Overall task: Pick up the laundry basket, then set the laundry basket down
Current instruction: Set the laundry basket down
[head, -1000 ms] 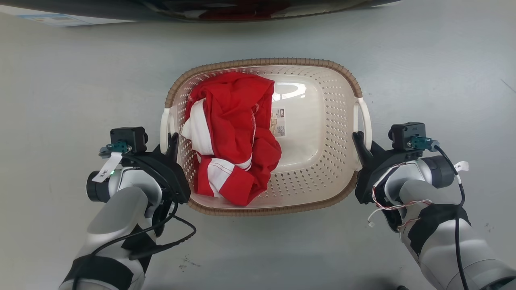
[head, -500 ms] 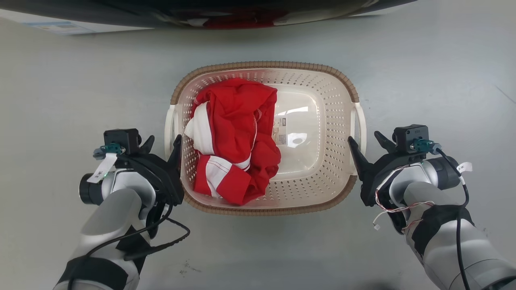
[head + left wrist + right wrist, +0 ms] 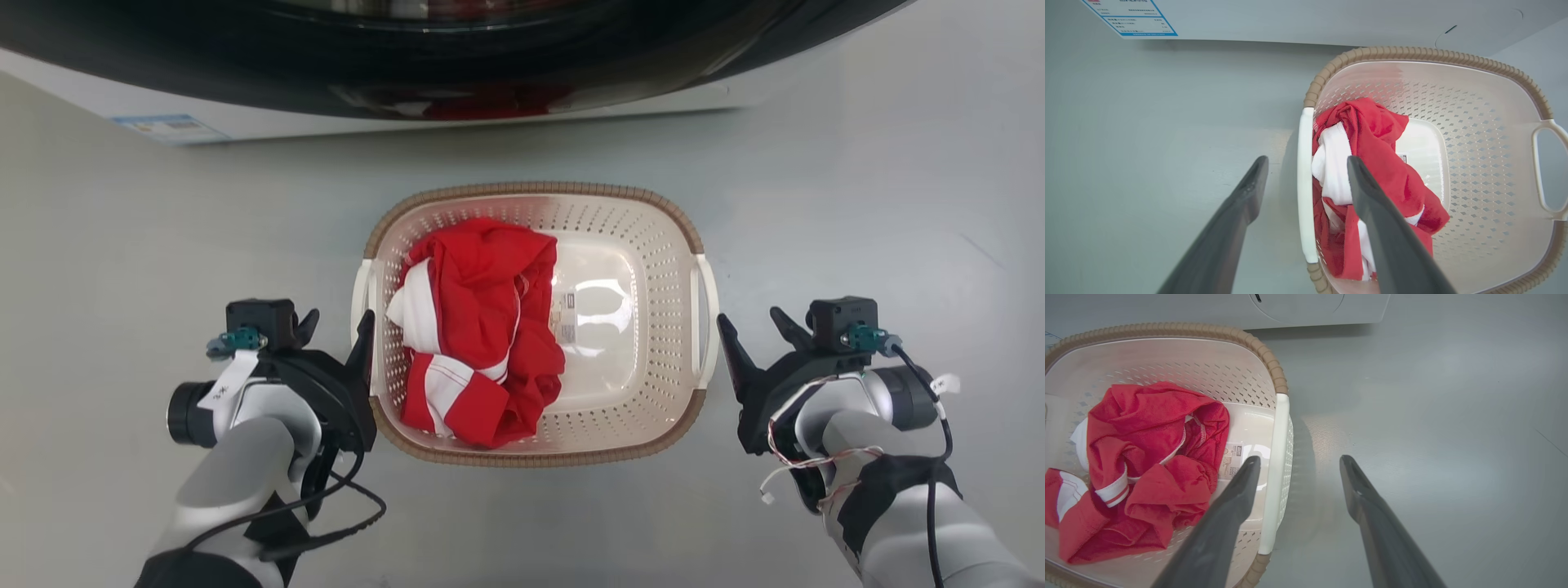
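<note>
The laundry basket sat on the grey floor at the centre of the head view, just below a white appliance that ran across the top of the frame. A crumpled red and white garment lay in its left half, and the right half of the smooth bottom was bare.

The left gripper at lower left was released, its 2 fingers spread on either side of the left handle without pinching it. The right gripper at lower right was likewise spread wide about the right handle.

The basket looked like thin, stiff plastic. It was probably light, and its perforated walls would likely flex a little. The glossy white handles seemed the natural holds, though perhaps slick under narrow fingers. With the cloth piled to the left, the load would likely tip that way, so both handles should be taken together and kept level.
</note>
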### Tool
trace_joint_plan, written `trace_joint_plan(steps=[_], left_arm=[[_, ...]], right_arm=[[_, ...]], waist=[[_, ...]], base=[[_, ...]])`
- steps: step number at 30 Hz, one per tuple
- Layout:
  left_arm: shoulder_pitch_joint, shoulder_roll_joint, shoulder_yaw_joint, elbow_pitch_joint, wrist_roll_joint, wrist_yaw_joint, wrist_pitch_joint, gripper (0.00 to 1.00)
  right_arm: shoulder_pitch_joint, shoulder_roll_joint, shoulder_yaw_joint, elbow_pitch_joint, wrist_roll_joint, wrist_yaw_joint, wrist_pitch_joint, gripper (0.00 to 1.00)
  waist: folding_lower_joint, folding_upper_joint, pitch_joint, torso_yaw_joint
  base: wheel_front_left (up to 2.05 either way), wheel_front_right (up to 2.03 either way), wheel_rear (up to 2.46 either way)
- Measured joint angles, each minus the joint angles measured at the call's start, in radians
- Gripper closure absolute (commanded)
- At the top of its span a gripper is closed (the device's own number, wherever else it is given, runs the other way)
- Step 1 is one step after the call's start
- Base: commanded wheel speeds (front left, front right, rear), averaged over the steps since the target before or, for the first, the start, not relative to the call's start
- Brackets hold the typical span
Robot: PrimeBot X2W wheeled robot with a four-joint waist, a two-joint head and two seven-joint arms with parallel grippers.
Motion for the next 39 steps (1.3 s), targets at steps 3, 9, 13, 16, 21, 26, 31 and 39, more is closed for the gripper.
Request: trace_joint_plan(steps=[3,9,13,16,21,26,31,39], left_arm=[[0.024,0.0,0.0,-0.004,0.0,0.0,-0.009,0.0],[0.073,0.002,0.001,-0.03,0.0,0.0,-0.016,0.0],[0.105,0.005,0.001,-0.053,0.004,0.0,-0.017,0.0],[0.139,0.009,0.005,-0.087,0.009,0.0,-0.017,0.0],[0.188,0.029,0.021,-0.159,0.018,0.015,-0.017,0.0],[0.257,0.047,0.046,-0.279,0.044,0.052,-0.017,0.0],[0.324,0.076,0.07,-0.402,0.083,0.089,-0.017,0.0],[0.441,0.106,0.095,-0.606,0.141,0.146,-0.017,0.0]], right_arm=[[0.026,-0.001,-0.012,-0.002,0.007,-0.001,-0.003,0.0],[0.086,-0.006,-0.036,-0.025,0.015,-0.017,-0.003,0.0],[0.128,-0.013,-0.054,-0.065,0.02,-0.029,-0.003,0.0],[0.163,-0.019,-0.07,-0.098,0.021,-0.043,-0.003,0.0],[0.221,-0.038,-0.105,-0.163,0.021,-0.074,-0.003,0.0],[0.291,-0.052,-0.146,-0.279,0.013,-0.119,-0.004,0.0],[0.351,-0.069,-0.171,-0.398,-0.019,-0.154,-0.004,0.0],[0.461,-0.096,-0.209,-0.572,-0.072,-0.185,-0.004,0.0]], waist=[[0.0,0.0,-0.037,0.0],[-0.0001,0.0,-0.119,0.001],[-0.0001,0.0,-0.176,0.003],[-0.0001,0.0001,-0.22,0.005],[-0.0002,0.0001,-0.293,0.008],[-0.0002,0.0,-0.376,0.012],[-0.0003,0.0,-0.442,0.012],[-0.0002,-0.0001,-0.526,0.012]], base=[[0.0,0.0,0.0],[0.0,0.0,0.0],[0.0,0.0,0.0],[0.0,0.0,0.0],[0.0,0.0,0.0],[0.0,0.0,0.0],[0.0,0.0,0.0],[0.0,0.0,0.0]])
